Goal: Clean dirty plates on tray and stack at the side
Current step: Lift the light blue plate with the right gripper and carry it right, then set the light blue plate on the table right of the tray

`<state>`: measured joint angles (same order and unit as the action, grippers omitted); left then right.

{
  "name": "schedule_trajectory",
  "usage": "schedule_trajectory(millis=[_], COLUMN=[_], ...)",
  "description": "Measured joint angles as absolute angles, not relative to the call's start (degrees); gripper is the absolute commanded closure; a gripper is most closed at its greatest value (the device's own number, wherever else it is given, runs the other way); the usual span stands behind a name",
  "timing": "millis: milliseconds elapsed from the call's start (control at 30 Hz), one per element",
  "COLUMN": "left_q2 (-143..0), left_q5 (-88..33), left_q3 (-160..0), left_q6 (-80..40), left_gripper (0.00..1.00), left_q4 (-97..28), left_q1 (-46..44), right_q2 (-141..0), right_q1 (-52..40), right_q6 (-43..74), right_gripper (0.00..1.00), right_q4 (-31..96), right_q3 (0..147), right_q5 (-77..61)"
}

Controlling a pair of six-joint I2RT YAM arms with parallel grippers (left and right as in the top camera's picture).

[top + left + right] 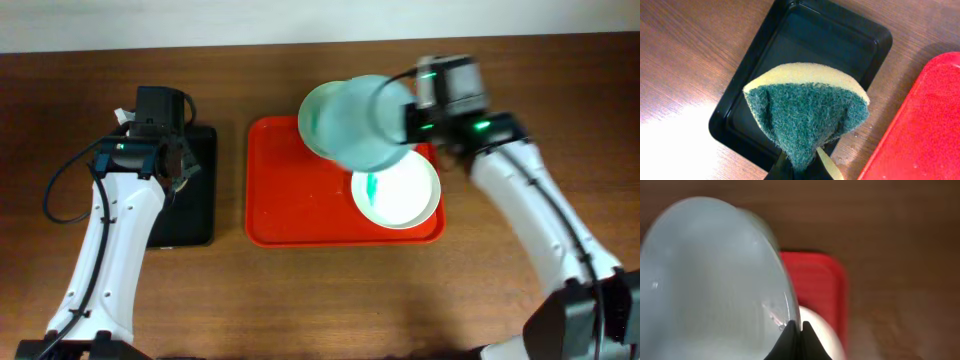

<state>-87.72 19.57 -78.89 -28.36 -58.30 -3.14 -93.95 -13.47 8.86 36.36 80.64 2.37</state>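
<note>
Red tray [290,200] mid-table, long side to the robot, two plates lying in it and one in the air. Right gripper [795,328] pinched tight on the rim of the lifted plate [362,125], held tilted above the tray's rear half; motion blur in both views, so whether this one carries a smear cannot be told. Second plate [402,195] flat in the tray's near right corner, teal smear [373,186] plain on its left side. Third plate [312,118] at the rear of the tray, mostly hidden under the lifted one; its face can't be read. Left gripper [799,167] clamped on a sponge [807,120], green scouring face towards the camera, yellow foam behind, hanging over the black tray [835,45] and well apart from any plate. No stack on the wooden table [300,300] beside the tray yet. Judgement: early in the job, first plate picked up and on the move, nothing cleaned or stacked so far. Next move calls for setting the lifted plate upside down on the table to the right of the tray: left arm staying put with the sponge over the black tray, right hand keeping the rim grip firm on the way, since a thin glossy rim in a two-finger pinch could pivot or slip
</note>
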Motion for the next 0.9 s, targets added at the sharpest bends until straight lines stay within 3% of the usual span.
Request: schedule_trajectory(millis=[33, 233, 467, 500, 533, 600, 633, 900], left_q2=[-87.72, -87.72, -87.72, -87.72, -87.72, -87.72, -87.72, -87.72], left_q5=[19.57, 19.57, 19.57, 19.59, 19.57, 19.57, 19.57, 19.57], left_q3=[-78.89, -78.85, -78.85, -78.85, -78.85, -78.85, -78.85, -78.85], left_q6=[-28.36, -28.36, -28.36, -28.36, -28.38, -28.36, -28.36, -28.36], left_gripper=[1.00, 1.00, 1.00, 1.00, 1.00, 1.00, 1.00, 1.00], left_q4=[-58.26, -58.04, -58.04, -58.04, -58.04, -58.04, -58.04, -57.89], left_q1=[-3.14, -3.14, -3.14, -3.14, -3.14, -3.14, -3.14, -3.14], right_q2=[-95.90, -105.67, -115.79, -116.66, -117.34, -117.71, -117.71, -117.64], right_q1=[-3.81, 15.38, 26.24, 26.81, 27.20, 27.44, 27.40, 23.46], right_q6=[9.08, 14.96, 17.72, 17.87, 17.96, 18.28, 18.26, 18.15], right_gripper=[0.96, 0.96, 0.96, 0.88, 0.66, 0.12, 0.01, 0.02], right_q4=[36.95, 35.66, 30.50, 29.36, 28.34, 26.74, 25.69, 26.89], right_q3=[80.58, 80.55, 80.44, 80.44, 80.42, 80.34, 80.34, 83.79], right_q5=[-3.70, -12.71, -14.44, -14.55, -14.59, -14.87, -15.11, -19.59])
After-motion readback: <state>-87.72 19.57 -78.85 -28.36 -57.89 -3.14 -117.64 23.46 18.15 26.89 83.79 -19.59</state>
